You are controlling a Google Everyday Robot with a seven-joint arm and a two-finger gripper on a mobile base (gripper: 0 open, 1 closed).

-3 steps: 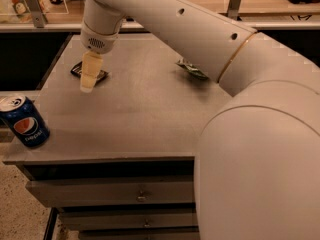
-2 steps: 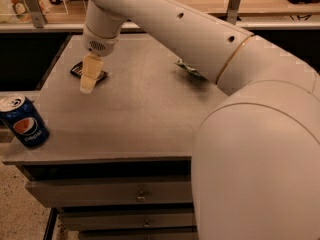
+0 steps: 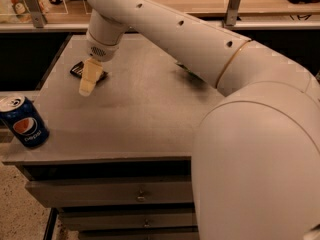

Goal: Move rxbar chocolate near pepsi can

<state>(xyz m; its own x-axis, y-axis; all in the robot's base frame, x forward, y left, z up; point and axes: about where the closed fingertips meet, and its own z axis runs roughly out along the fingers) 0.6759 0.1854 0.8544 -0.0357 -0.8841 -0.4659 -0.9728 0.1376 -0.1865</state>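
Note:
The rxbar chocolate point(image 3: 78, 70) is a small flat black wrapper lying at the far left of the grey table top point(image 3: 140, 114). My gripper point(image 3: 86, 86) hangs from the white arm right over the bar's near right end and hides part of it. I cannot tell whether it touches the bar. The pepsi can point(image 3: 22, 121), blue with the globe logo and a silver top, stands upright at the table's front left corner, well in front of the bar.
A dark packet point(image 3: 184, 67) lies at the back of the table, mostly hidden under my arm. My white arm point(image 3: 240, 134) fills the right side of the view. Drawers point(image 3: 115, 194) sit below the table top. A shelf with rails point(image 3: 30, 4) runs behind.
The gripper has shifted very slightly down over the bar. The bar and the can have not moved.

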